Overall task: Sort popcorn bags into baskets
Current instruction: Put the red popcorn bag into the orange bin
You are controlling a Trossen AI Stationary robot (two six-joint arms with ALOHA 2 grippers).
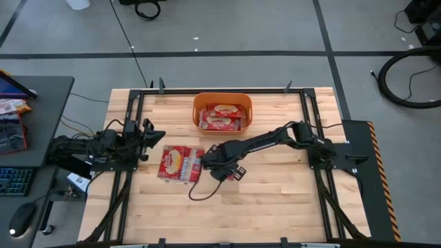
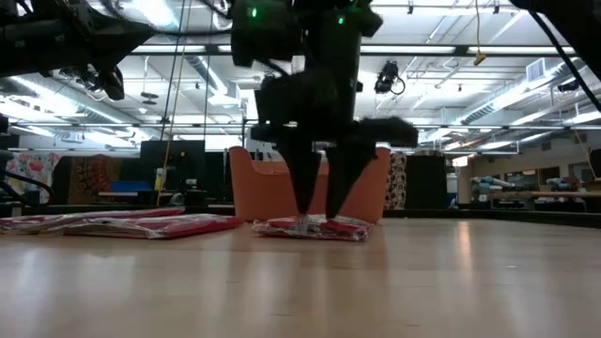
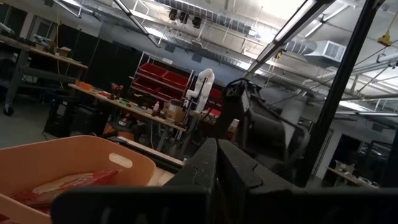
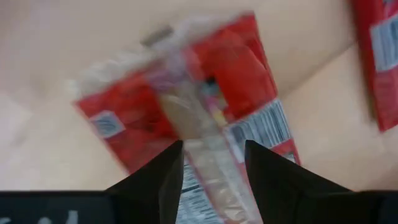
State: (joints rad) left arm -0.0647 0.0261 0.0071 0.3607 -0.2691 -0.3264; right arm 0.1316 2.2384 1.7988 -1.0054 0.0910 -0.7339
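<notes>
With its fingers spread astride a popcorn bag [image 4: 205,118] on the table, the right gripper [image 4: 211,165] should settle squarely before pinching. The orange basket [image 1: 222,102] waits at twelve o'clock; the left gripper [image 1: 147,134] rests shut at nine.

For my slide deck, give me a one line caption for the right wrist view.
Open right gripper poised over a red popcorn bag lying flat on the wooden table, fingers straddling its centre seam.

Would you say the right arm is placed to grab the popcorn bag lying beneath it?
Probably yes. The right gripper stands right over the bag, its open fingers straddling the bag's middle seam, with nothing between them and the packet.
</notes>
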